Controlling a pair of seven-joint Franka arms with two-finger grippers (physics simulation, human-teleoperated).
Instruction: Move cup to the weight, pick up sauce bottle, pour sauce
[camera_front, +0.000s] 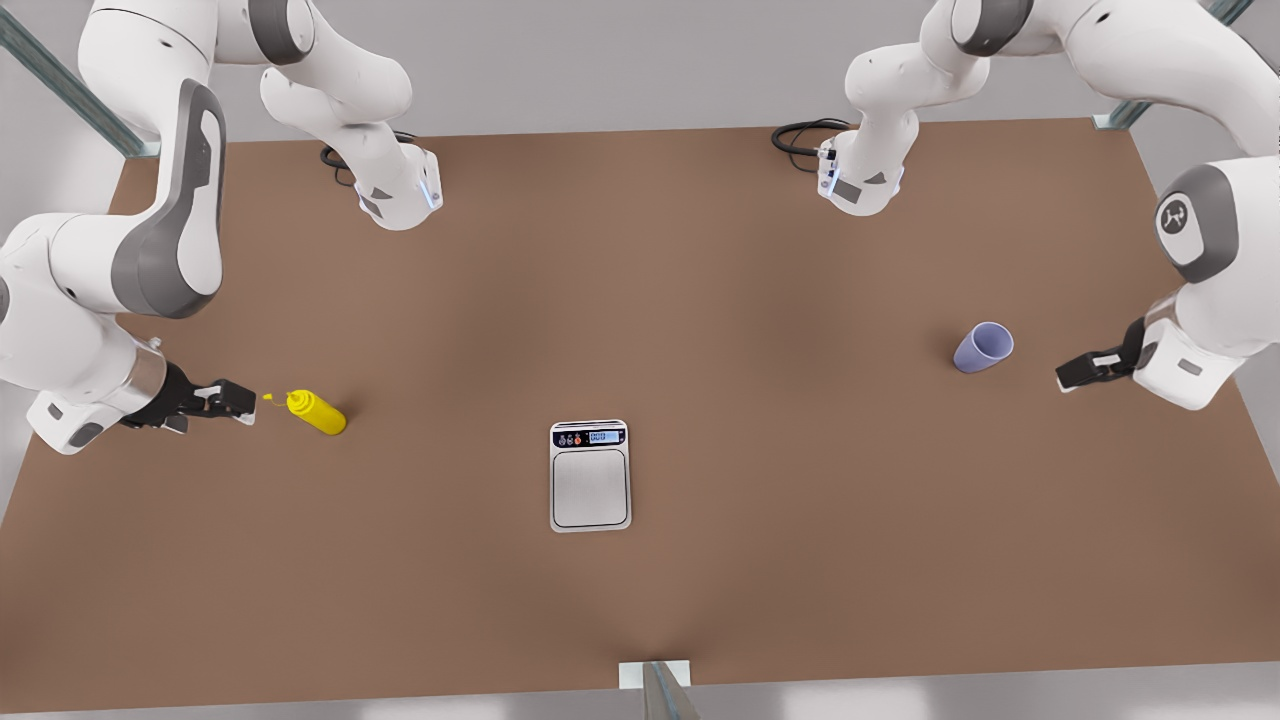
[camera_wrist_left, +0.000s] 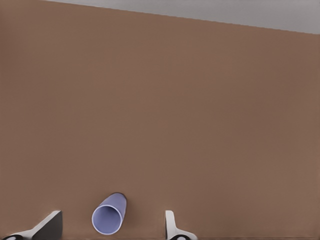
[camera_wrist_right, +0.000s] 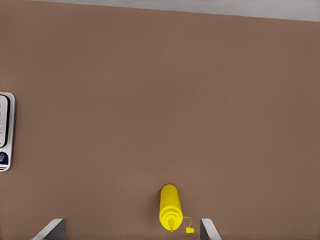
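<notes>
Left gripper (camera_front: 1066, 377): fingers apart, cup (camera_front: 983, 348) at its 9 o'clock
Right gripper (camera_front: 243, 402): fingers apart, beside sauce bottle (camera_front: 317, 411)
Scale (camera_front: 590, 475): bare
Progress: nothing done yet

A brown table (camera_front: 700, 300) stretched across the front view, its matte surface running nearly edge to edge. Pale grey floor bordered it along the far side and at both ends. A coiled black cable (camera_front: 800, 138) lay on the table near its far edge, towards the front view's right, and a second black cable (camera_front: 338, 158) lay towards the front view's left. Grey-green metal struts (camera_front: 70, 85) ran diagonally past the far corners. A small pale bracket with a metal strut (camera_front: 655, 680) sat at the middle of the near edge
</notes>
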